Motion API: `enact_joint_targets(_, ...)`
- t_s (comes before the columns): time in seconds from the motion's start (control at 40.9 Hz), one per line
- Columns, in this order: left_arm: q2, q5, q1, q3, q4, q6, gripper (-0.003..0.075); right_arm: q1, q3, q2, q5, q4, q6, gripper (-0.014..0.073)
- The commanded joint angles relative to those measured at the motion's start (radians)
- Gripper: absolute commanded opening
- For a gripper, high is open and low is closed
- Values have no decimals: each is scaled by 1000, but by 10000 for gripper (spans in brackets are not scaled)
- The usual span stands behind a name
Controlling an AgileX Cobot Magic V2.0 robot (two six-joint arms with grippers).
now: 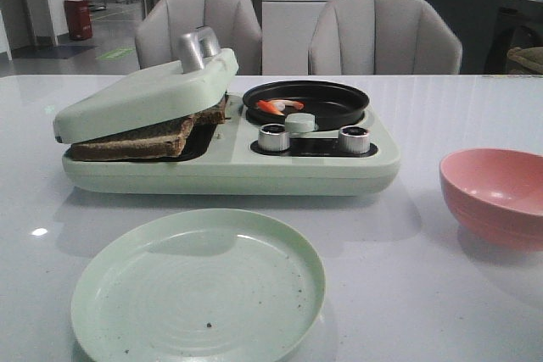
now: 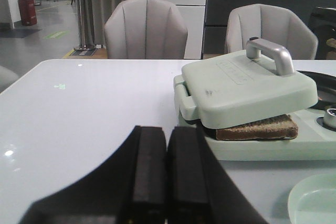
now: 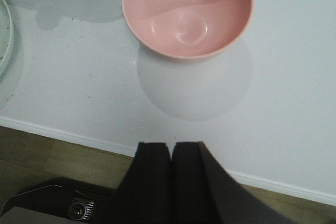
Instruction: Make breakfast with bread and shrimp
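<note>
under the tilted press lid (image 1: 144, 95) the bread (image 1: 140, 137) shows only its edges; both claws, left (image 2: 167, 174) and right (image 3: 172, 174), pinch closed on nothing.

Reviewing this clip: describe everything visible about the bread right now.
The bread is toasted brown with dark crusts. It lies flat, stacked, in the left bay of the pale green breakfast maker, pressed under the lid, which rests tilted on it and is not fully shut. Only its edges show in the front and left wrist views. Neither gripper touches it.
</note>
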Motion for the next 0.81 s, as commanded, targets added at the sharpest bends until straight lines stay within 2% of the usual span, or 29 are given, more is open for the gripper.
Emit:
enact_joint_targets(0.0, -18, -90, 35, 29, -15, -8, 101, 0, -26, -1, -59, -1, -4, 10)
enact_joint_targets(0.22, -18, -95, 49, 29, -15, 53, 101, 0, -26, -1, -59, -1, -4, 10)
enact_joint_targets(0.782, -18, -95, 49, 29, -16, 57, 101, 0, -26, -1, -59, -1, -4, 10)
